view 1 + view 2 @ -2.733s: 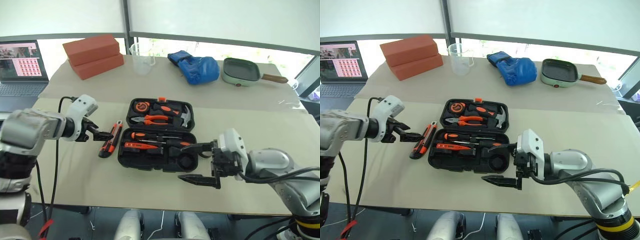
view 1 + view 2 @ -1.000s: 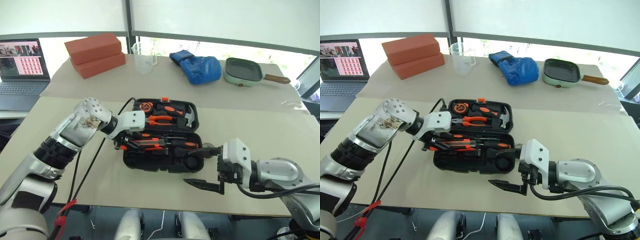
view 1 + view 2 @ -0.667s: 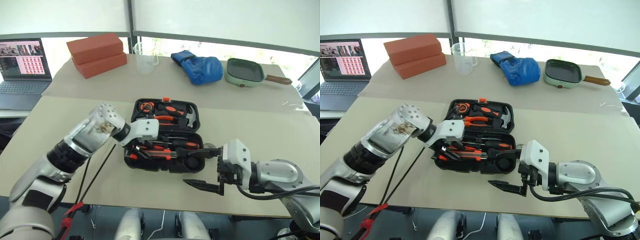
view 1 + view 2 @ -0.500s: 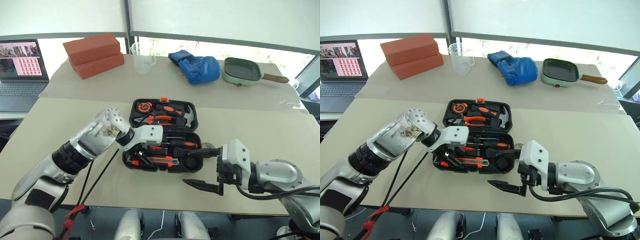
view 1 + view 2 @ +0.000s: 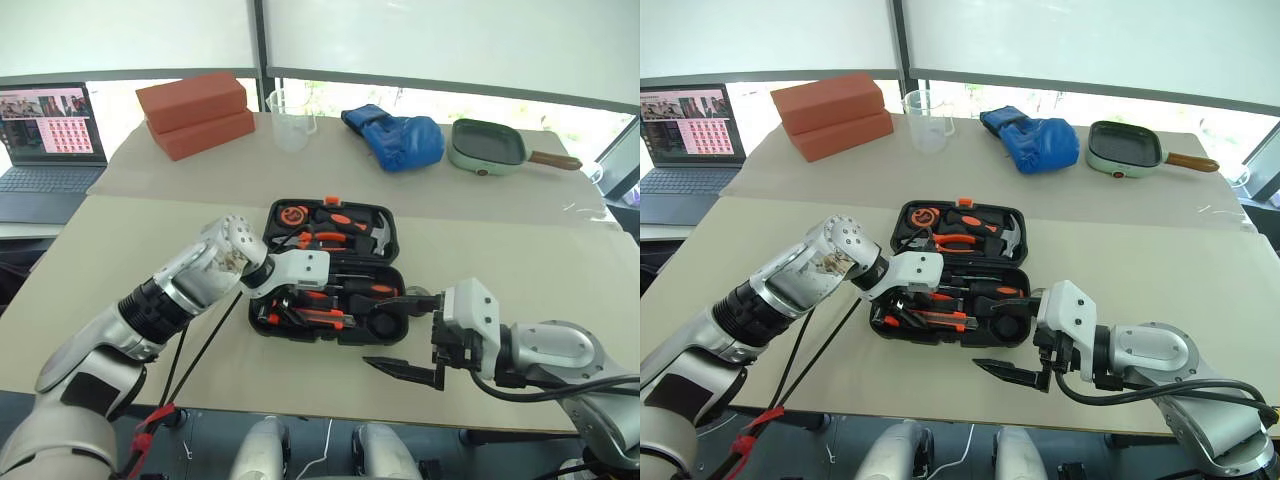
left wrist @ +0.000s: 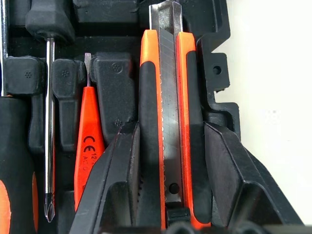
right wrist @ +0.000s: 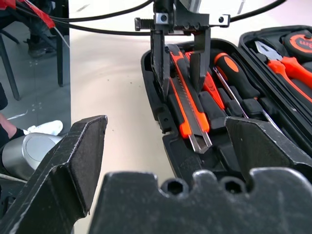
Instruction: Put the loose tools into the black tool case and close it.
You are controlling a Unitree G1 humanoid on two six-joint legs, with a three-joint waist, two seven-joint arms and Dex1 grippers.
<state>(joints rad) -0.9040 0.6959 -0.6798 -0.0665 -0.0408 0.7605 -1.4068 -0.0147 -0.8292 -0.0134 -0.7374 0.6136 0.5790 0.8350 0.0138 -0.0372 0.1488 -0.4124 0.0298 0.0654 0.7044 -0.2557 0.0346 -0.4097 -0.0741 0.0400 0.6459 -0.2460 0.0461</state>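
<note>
Utility knife (image 6: 165,122): orange and black, blade partly out, lying in the front row of the tool case (image 5: 372,334), gripped between the 2 fingers of the left end effector (image 7: 180,68). Beside it in the case: orange tester pen (image 6: 88,146), 2 screwdrivers (image 5: 360,288). Tool case: black, open flat near the middle of the tabletop (image 5: 150,240); pliers (image 5: 315,238) and hammer (image 5: 376,234) in the rear half. Right end effector (image 5: 400,335): fingers spread wide, empty, just right of the case. Far end: 2 red bricks (image 5: 195,115), frying pan (image 5: 490,145).
</note>
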